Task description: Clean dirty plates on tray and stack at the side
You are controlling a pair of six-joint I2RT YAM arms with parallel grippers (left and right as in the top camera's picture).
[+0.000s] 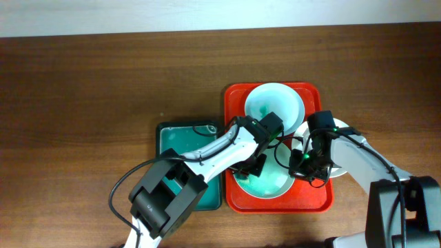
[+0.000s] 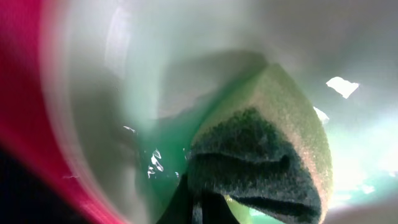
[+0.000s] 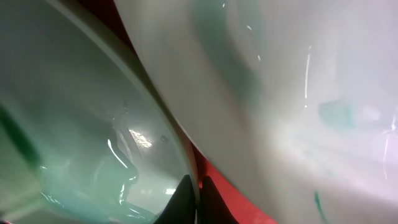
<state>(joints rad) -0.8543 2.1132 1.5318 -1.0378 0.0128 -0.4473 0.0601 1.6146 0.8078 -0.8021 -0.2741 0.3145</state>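
A: Three on the tray [image 1: 233, 103], all round and shallow?

B: Yes. The smeared plate [image 1: 270, 187] lies directly under the left tool [image 1: 253, 165]. It is white going pale blue, with a wet teal-green film pooled in its middle and small glints of liquid.

A: And that tool itself?

B: Its fingers are closed onto a sponge [image 2: 273, 124], pale green foam with a dark scouring face. The sponge juts ahead of the tips and presses into the plate's hollow. A blurred band of red tray runs past one side.

A: The right tool [image 1: 303, 164]?

B: It is at the same plate's edge, across from the left tool. Its wrist camera shows the two tips drawn close, with the thin rim pinched between them.

A: The other two?

B: The second plate [image 1: 275, 103] lies beyond both tools at the tray's far end, white with a faint green tint toward the centre. The third plate [image 1: 304, 128] is mostly hidden beneath the right arm; only a white sliver shows, close beside that tool. Just past the right tips a white plate wall with pale teal streaks rises, a strip of red between it and the gripped rim. Which of the two it is I cannot tell.

A: Anything else?

B: A dark teal basin [image 1: 172, 145] lies just beside the tray, under the left arm, all on a brown wooden surface [image 1: 103, 83].
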